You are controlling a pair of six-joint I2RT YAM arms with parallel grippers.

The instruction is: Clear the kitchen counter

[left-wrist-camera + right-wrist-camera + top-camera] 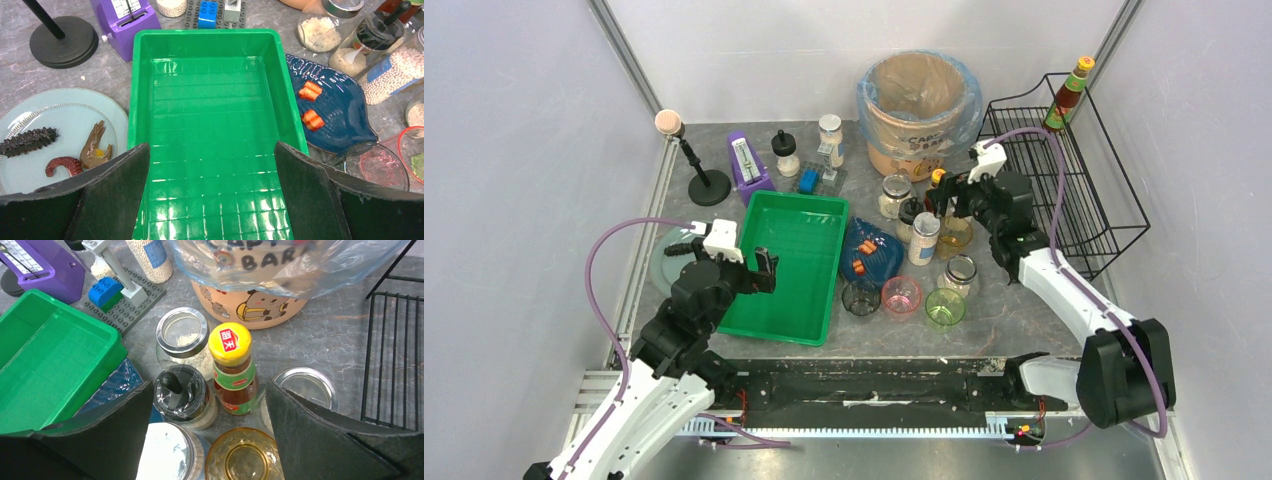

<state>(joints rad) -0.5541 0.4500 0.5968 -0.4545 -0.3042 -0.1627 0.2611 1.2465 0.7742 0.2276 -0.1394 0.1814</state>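
The left jaws are spread wide and empty at the bottom corners of the left wrist view, above the green tray point(215, 125) filling mid-frame, with a pale plate point(65, 115) seen at lower left. The right jaws are likewise held apart with nothing gripped. Between them at centre frame a yellow-capped sauce bottle point(232, 370) stands clear of both fingers, beside a black-lidded jar point(180, 390). The dark grey mottled tabletop point(1014, 320) is spread across the middle of the top view, with a black wire rack point(1079, 215) set at its upper right.
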